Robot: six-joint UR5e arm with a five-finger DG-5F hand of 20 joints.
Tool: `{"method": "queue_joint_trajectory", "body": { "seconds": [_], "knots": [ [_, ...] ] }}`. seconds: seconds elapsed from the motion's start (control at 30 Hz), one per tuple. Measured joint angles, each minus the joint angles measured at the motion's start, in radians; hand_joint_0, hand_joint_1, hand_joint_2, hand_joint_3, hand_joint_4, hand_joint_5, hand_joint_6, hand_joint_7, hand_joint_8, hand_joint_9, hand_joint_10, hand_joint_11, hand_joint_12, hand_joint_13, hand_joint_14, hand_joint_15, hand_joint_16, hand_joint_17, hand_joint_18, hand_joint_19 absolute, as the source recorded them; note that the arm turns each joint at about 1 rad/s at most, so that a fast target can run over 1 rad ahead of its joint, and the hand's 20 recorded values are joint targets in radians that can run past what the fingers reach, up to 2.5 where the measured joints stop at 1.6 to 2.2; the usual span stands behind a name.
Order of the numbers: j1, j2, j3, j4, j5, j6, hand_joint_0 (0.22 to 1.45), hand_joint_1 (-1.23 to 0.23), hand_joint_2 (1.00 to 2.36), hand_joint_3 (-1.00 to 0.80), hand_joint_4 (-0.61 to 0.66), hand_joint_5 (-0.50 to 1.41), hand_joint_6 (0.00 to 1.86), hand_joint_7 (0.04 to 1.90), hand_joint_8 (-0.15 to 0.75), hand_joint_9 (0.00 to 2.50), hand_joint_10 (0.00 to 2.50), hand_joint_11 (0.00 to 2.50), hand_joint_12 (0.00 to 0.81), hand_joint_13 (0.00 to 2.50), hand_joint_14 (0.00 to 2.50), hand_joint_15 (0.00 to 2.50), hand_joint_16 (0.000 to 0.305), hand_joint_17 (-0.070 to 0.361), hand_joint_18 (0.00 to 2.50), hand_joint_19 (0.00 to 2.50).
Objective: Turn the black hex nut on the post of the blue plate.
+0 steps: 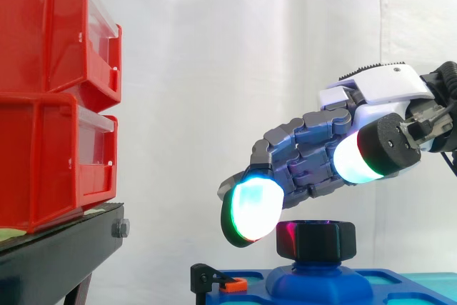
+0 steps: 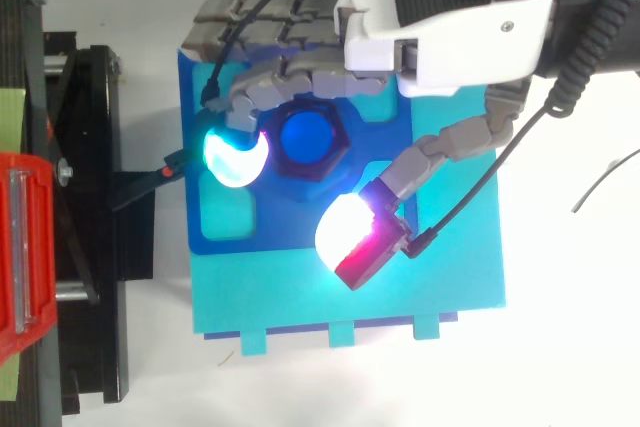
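Note:
The black hex nut (image 1: 316,241) (image 2: 337,154) sits on the blue post (image 2: 306,137) of the blue plate (image 2: 228,219) (image 1: 400,283). My hand (image 1: 314,149) (image 2: 440,7) hovers over it from the right, open, with the fingers loosely bent and spread. One glowing fingertip (image 1: 250,212) (image 2: 233,157) hangs close beside the nut's left side, at about the height of its top. The thumb tip (image 2: 355,239) (image 1: 360,156) is raised well above the nut and stands apart from it on the near side. Nothing is held.
Two stacked red bins (image 1: 50,91) stand on a black stand (image 1: 57,248) at the left. A small black clamp with an orange tip (image 1: 232,285) (image 2: 172,163) sits at the plate's left edge. A teal base (image 2: 400,292) lies under the blue plate.

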Motion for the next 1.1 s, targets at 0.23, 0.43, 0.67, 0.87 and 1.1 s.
{"method": "queue_joint_trajectory", "body": {
  "seconds": [0.23,0.43,0.67,0.87,1.1],
  "knots": [
    [-0.008,0.000,-0.001,-0.004,-0.005,0.001,0.43,-0.54,1.00,-0.50,0.17,-0.25,0.50,0.90,0.230,0.00,0.00,0.00,0.344,0.00,0.00,0.00,0.046,0.103,0.00,0.00],
    [-0.013,0.000,-0.001,-0.005,-0.010,0.001,0.43,-0.54,1.00,-0.50,0.16,-0.25,0.50,0.90,0.229,0.00,0.00,0.00,0.344,0.00,0.00,0.00,0.046,0.103,0.00,0.00],
    [-0.015,-0.001,-0.001,-0.005,-0.016,0.001,0.43,-0.54,1.00,-0.50,0.16,-0.25,0.50,0.90,0.229,0.00,0.00,0.00,0.344,0.00,0.00,0.00,0.046,0.103,0.00,0.00],
    [-0.020,-0.001,-0.001,-0.005,-0.023,0.000,0.43,-0.54,1.00,-0.50,0.16,-0.25,0.50,0.90,0.230,0.00,0.00,0.00,0.344,0.00,0.00,0.00,0.045,0.102,0.00,0.00],
    [-0.027,0.000,-0.001,-0.005,-0.028,-0.001,0.43,-0.53,1.00,-0.50,0.16,-0.25,0.50,0.90,0.231,0.00,0.00,0.00,0.344,0.00,0.00,0.00,0.045,0.102,0.00,0.00]
  ]
}}
